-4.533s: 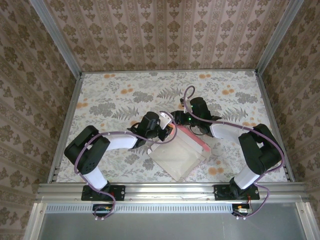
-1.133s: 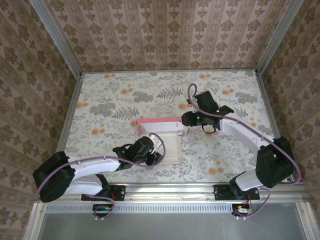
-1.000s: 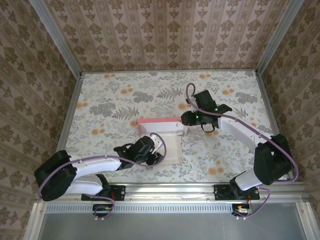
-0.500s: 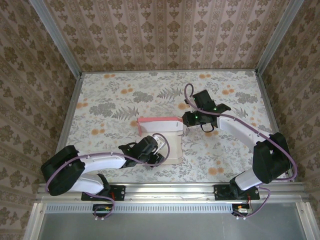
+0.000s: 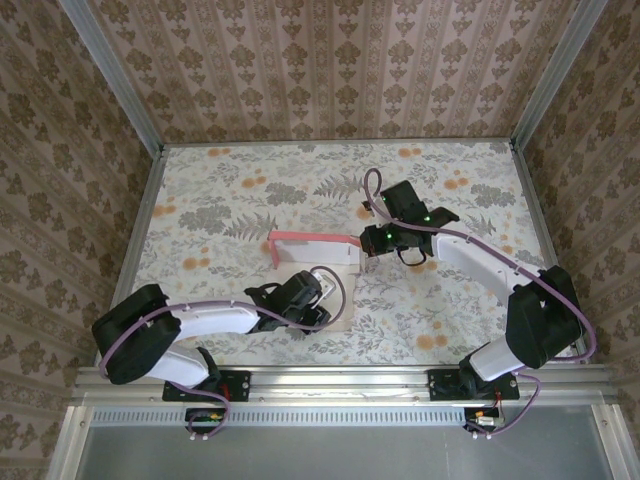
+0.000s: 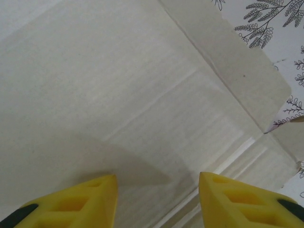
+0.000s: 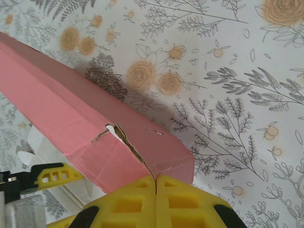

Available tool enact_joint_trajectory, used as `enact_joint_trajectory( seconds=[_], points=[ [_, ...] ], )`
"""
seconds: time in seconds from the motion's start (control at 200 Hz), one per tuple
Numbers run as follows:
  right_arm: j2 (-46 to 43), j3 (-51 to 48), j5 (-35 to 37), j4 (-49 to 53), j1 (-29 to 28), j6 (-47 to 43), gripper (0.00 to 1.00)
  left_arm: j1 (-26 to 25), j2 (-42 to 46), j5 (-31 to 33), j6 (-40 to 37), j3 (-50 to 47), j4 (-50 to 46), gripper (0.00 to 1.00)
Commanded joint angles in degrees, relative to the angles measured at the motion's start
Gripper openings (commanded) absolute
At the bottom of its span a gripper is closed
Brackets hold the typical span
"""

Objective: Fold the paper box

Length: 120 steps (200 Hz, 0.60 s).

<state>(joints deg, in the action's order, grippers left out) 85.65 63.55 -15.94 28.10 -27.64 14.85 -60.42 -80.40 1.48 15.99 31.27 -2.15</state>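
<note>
Flap stood steeper vs. prev. frame: right fingers [image 7: 128,204] clamped tight on thin pink cardboard paper box [image 7: 61,104] edge; left fingers [image 6: 80,204] apart, empty, over pale face.

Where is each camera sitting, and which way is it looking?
Top external: above and behind the arms, facing down at the table; both arms, the left gripper and right gripper show.
Left wrist: on the left arm, facing down at the pale face of the paper box; its open yellow fingers show.
Right wrist: on the right arm, facing the box's pink flap; its shut fingers show.
Shared: every view sees the paper box.
</note>
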Motion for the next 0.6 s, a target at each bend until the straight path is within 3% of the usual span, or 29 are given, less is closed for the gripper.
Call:
enact_joint_trajectory(
  seconds=[0.0,0.125,0.32,0.47,0.595],
  points=[
    [-1.3,3.4,-4.3,2.2,-0.1,-1.8,0.07,-0.7,-0.6,0.5,-0.4,1.0,-1.5,0.47],
    [0.0,5.2,-2.8,4.4,0.2,-3.0,0.07,-0.8,-0.7,0.5,-0.5,0.6,-1.3,0.46],
    [1.9,6.4,-8.0,3.4,1.9,-0.9,0.06,-1.1,-0.7,0.9,-0.4,0.2,-1.3,0.45],
    [1.6,5.1,-0.4,4.5,1.9,-1.0,0.11,-1.1,-0.4,0.8,0.4,-0.2,-0.6,0.45],
    [-0.1,3.3,4.7,4.7,2.1,-0.1,0.22,-1.1,-0.5,0.5,0.9,-0.2,-0.2,0.45]
  ],
)
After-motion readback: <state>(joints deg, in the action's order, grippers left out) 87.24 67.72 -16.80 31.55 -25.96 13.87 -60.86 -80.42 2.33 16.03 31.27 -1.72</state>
